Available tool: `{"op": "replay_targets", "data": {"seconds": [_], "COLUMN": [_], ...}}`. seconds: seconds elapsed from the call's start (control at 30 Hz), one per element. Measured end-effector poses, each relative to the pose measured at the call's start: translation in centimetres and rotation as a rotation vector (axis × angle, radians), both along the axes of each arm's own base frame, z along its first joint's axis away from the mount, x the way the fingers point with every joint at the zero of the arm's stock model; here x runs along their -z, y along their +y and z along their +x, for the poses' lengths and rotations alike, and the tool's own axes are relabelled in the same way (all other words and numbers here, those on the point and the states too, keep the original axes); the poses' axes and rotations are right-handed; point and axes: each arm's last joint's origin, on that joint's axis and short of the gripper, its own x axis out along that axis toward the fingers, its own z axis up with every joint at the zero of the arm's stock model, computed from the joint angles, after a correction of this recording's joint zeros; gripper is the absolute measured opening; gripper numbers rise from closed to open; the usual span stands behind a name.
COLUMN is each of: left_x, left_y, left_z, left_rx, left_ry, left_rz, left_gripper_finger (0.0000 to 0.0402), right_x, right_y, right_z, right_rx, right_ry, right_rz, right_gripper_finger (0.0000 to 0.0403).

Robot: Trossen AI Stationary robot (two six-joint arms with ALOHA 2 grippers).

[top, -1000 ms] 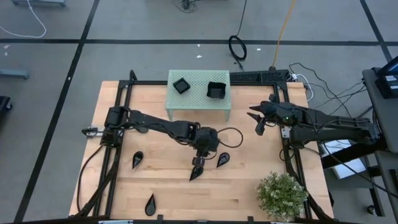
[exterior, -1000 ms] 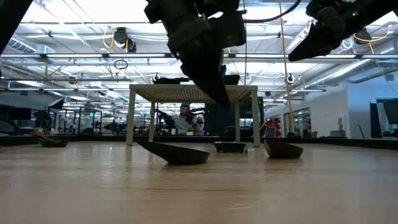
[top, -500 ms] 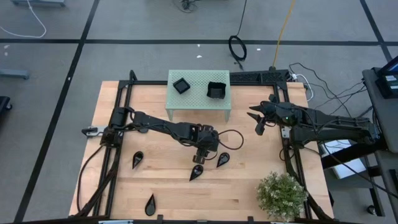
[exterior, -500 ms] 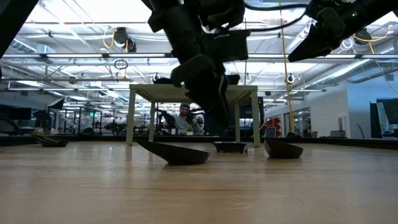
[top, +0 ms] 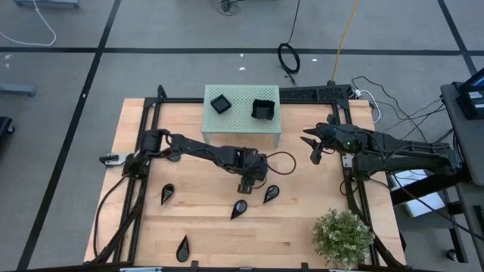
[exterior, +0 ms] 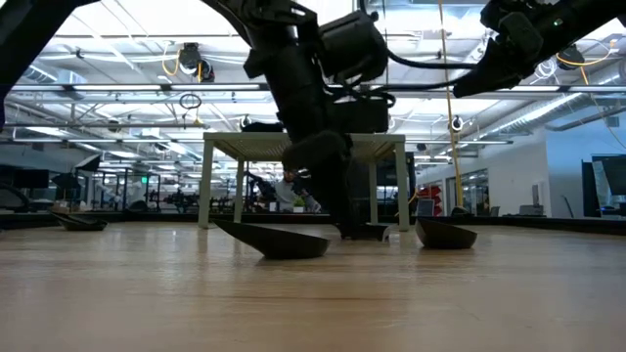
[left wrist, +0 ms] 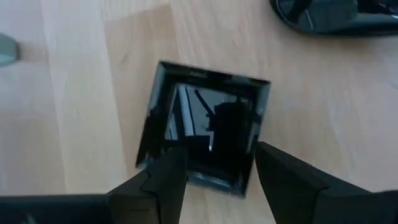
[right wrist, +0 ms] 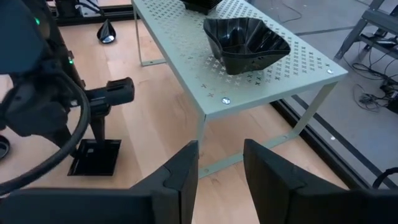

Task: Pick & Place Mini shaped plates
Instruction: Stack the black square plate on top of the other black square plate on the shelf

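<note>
My left gripper (top: 243, 187) points down, open, over a small black square plate (left wrist: 205, 121) that lies flat on the table. One finger (left wrist: 171, 174) stands over the plate's near rim and the other (left wrist: 273, 171) beside its corner. Black teardrop plates (top: 240, 209) (top: 271, 193) (top: 167, 193) lie on the wood around it. A square plate (top: 220, 103) and a wavy plate (right wrist: 245, 40) sit on the pale green stand (top: 242, 121). My right gripper (top: 314, 151) waits open, raised near the table's right side. My left gripper comes at the square plate's near edge (left wrist: 199, 177) from above, slanting, with its fingers apart. The plate lies flat on the table. I cannot tell whether the fingers touch the plate.
Another teardrop plate (top: 182, 247) lies near the front left. A potted plant (top: 344, 236) stands at the front right corner. A black frame (top: 144, 151) runs along the table's sides. A cable (top: 280, 162) loops beside my left wrist.
My left gripper has drawn back from above the middle teardrop plate toward the far edge and the stand, and has sunk down onto the square plate. The teardrop plate, covered before, now shows in full and has stayed where it was.
</note>
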Motion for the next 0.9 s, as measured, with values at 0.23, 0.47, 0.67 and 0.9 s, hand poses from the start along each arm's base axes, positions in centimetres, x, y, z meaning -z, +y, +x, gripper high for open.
{"op": "replay_targets", "data": {"seconds": [0.23,0.47,0.67,0.9], "left_x": [0.8,0.7,0.6,-3.4], "left_y": [0.0,0.0,-0.2,-1.6], "left_z": [0.0,-0.1,-0.1,-0.8], "left_rx": [0.005,-0.012,-0.029,-0.015], "left_ry": [0.031,0.034,0.027,-0.066], "left_rz": [0.008,0.054,0.049,0.025], "left_gripper_finger": [0.0188,0.0103,0.0011,0.0006], "right_x": [0.0,0.0,0.0,0.0], "right_y": [0.0,0.0,0.0,0.0], "right_z": [0.0,0.0,0.0,0.0], "right_rx": [0.000,-0.001,-0.001,-0.001], "right_ry": [0.001,0.001,0.001,0.001], "right_rz": [0.000,0.001,0.000,0.000], "right_gripper_finger": [0.0116,0.0116,0.0116,0.0116]}}
